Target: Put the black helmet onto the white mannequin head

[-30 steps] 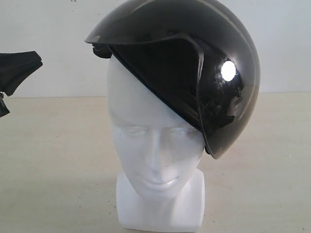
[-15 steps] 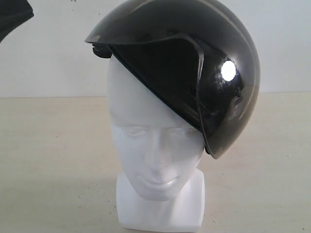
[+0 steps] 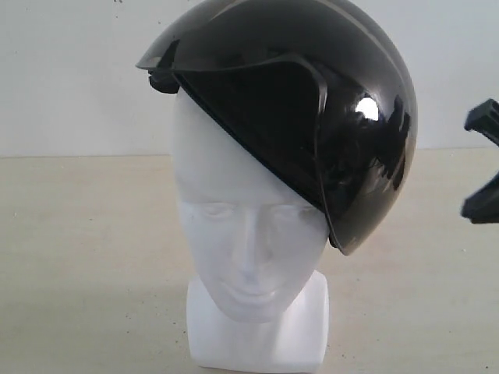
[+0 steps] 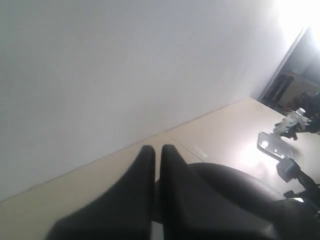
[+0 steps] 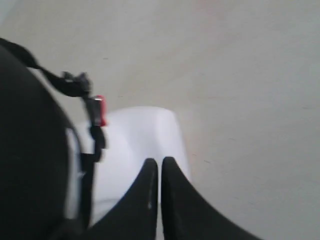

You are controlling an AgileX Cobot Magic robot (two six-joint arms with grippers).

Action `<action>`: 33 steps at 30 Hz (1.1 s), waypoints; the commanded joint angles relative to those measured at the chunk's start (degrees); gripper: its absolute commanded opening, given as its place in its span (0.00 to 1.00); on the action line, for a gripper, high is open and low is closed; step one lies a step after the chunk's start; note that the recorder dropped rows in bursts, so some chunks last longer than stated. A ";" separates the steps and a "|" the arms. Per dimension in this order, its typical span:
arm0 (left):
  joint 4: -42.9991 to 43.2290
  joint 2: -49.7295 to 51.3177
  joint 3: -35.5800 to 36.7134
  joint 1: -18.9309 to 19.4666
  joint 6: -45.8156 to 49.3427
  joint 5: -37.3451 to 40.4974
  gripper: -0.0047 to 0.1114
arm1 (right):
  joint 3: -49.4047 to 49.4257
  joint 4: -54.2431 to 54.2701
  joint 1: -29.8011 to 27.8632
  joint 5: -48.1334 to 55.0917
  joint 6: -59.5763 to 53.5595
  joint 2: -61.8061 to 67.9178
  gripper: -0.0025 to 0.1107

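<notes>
The black helmet (image 3: 312, 93) sits tilted on the white mannequin head (image 3: 242, 226), its rim high over the forehead and low on the side at the right of the exterior view. The tinted visor (image 3: 273, 125) slants across the upper face. My right gripper (image 5: 160, 161) is shut and empty, apart from the helmet (image 5: 30, 150), near its strap with a red buckle (image 5: 100, 111) and the white neck base (image 5: 135, 145). Part of that gripper (image 3: 483, 164) shows at the exterior view's right edge. My left gripper (image 4: 156, 148) is shut and empty above the helmet's dome (image 4: 240, 195).
The head stands on a beige table (image 3: 86, 249) before a white wall (image 3: 70, 78). In the left wrist view a bottle (image 4: 289, 121) and a clear flat item (image 4: 274, 145) lie at the table's far end.
The left gripper rose out of the exterior view at the upper left. The right gripper came in at the right edge. Helmet and head have not moved.
</notes>
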 commanded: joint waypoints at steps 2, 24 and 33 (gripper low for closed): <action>0.65 3.60 -0.74 -4.78 -0.59 -0.71 0.08 | -0.60 12.21 -0.13 -4.99 -10.75 2.30 0.02; 0.65 8.49 6.78 -6.69 0.82 -10.19 0.08 | -0.82 39.72 -0.03 -4.90 -26.20 -0.18 0.02; 0.65 8.15 12.07 -6.57 2.73 -10.19 0.08 | -0.82 44.44 -0.03 -1.83 -28.59 -1.09 0.02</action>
